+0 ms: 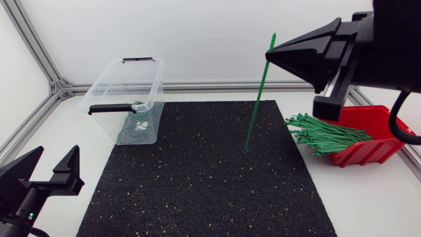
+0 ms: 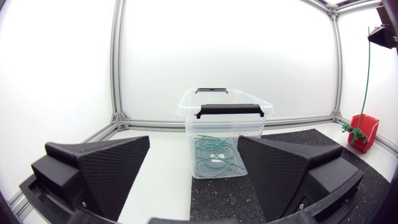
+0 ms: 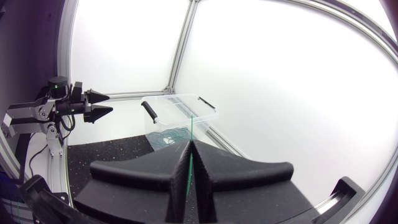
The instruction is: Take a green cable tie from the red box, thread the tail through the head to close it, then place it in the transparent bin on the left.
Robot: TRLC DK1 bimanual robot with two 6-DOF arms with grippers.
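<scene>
Hanging straight down over the black mat (image 1: 197, 184), the green cable tie (image 1: 254, 108) is dangling from your right gripper (image 1: 268, 55), whose jaws are squeezing it near its top. Your left gripper (image 1: 55, 155) is sitting low, jaws wide apart, holding nothing. The red box (image 1: 380, 125) is sitting beside the mat; the clear bin (image 1: 110, 84) is standing at the mat's other side.
</scene>
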